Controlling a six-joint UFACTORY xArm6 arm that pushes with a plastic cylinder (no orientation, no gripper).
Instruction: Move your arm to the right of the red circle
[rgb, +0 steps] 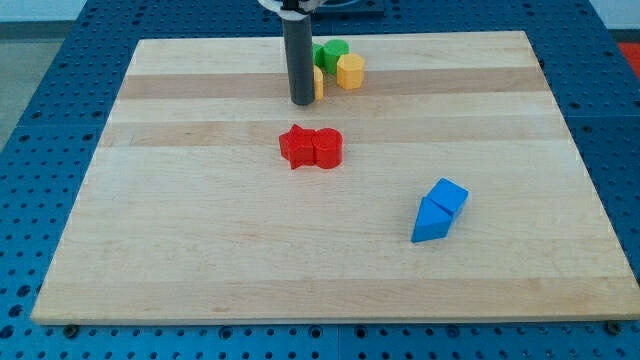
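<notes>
My tip (301, 102) (a bare rod, clamping nothing) is resting above the red circle (327, 148), toward the view's top; red star (296, 146) is touching the circle's left.

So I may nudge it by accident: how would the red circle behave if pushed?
The red circle sits low and flat, so it would probably slide, not tip. It touches the red star, which likely moves too if pushed leftward. My tip is beyond both, toward the view's top.
</notes>
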